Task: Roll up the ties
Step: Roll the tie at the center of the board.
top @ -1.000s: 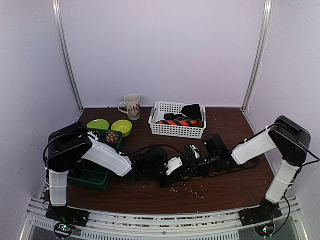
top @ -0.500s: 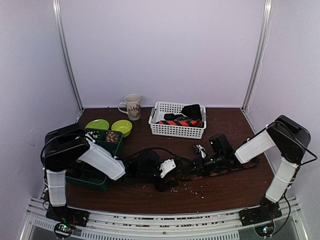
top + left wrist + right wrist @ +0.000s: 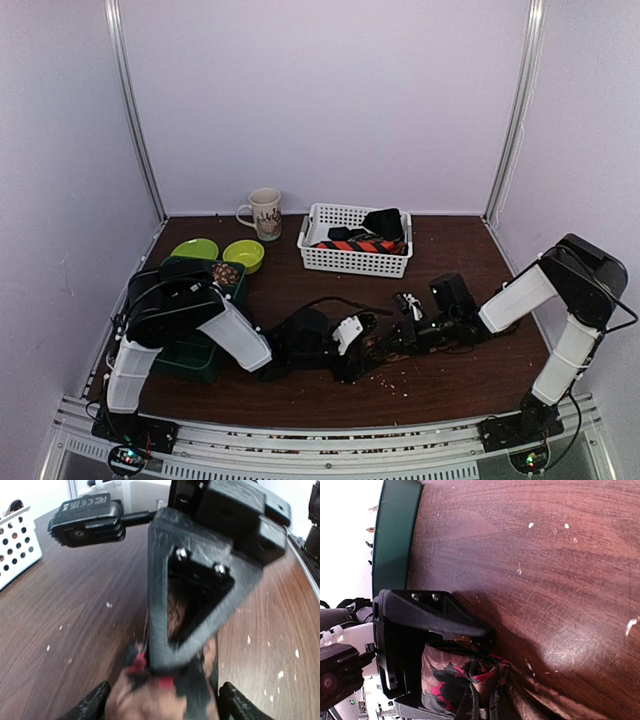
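The left fingers [image 3: 97,702] stand apart low over the dark brown wooden tabletop [image 3: 450,385], one on each side of a brown, red and black patterned fabric necktie [image 3: 447,677]. Just beyond them the black right fingers [image 3: 157,580] are closed together on a bunched end of that necktie; the rest of it lies flat on the tabletop, running off toward the right arm. Pale crumbs [image 3: 248,640] are scattered around it. To the left, partly under the left arm, sits a dark green plastic tray [image 3: 180,355], and behind it two lime-green bowls [image 3: 196,248] sit side by side. Farther back, a white perforated plastic basket [image 3: 355,262] holds an orange-and-black striped tie [image 3: 365,245] and a black rolled tie [image 3: 385,222]. A cream ceramic mug [image 3: 266,213] stands to its left.
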Robot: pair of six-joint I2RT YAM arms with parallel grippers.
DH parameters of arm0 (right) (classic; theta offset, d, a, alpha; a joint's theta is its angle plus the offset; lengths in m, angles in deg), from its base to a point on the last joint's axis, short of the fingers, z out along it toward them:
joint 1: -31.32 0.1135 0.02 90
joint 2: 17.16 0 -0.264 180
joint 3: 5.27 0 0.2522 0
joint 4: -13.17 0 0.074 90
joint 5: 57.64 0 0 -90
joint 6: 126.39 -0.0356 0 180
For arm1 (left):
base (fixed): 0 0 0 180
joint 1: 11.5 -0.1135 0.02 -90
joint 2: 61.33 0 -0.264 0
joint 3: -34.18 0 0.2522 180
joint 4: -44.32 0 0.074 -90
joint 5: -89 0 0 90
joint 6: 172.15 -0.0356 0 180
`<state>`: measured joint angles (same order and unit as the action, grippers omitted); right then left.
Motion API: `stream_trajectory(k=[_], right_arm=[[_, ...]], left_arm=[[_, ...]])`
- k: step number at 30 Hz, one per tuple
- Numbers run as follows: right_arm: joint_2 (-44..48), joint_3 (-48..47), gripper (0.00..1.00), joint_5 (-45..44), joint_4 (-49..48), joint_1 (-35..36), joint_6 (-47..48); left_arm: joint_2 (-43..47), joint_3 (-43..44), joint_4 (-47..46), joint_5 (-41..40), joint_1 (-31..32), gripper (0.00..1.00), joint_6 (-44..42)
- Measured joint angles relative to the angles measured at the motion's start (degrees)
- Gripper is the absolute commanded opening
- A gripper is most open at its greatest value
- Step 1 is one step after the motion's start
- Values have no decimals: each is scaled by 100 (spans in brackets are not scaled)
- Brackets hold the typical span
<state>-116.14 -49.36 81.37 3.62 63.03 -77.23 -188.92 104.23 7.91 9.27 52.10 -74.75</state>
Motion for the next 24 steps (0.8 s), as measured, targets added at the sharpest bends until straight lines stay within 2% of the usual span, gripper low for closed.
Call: stream_trajectory(k=[3,5,7,10,13,18,24], right_arm=[[22,22,0,-61,-72,59,-55],[61,20,0,-127,-92,96,-105],[107,15,13,-162,-57,131,-125],[173,-59,33,-177,105,195,-155],[356,-136,43,-278,560,256,-74],[787,-341,46,-391,1241,256,-20],[890,-741,47,-455,1891,251,214]], left_arm=[[-149,243,13,-15,17,39,55],[-151,280,81,-2,17,29,48],[-133,232,31,-11,22,24,-72],[-20,-7,-103,-9,24,22,-321],[236,-321,-33,15,22,22,-697],[553,-597,247,79,22,22,-1233],[632,-610,435,146,22,22,-1657]])
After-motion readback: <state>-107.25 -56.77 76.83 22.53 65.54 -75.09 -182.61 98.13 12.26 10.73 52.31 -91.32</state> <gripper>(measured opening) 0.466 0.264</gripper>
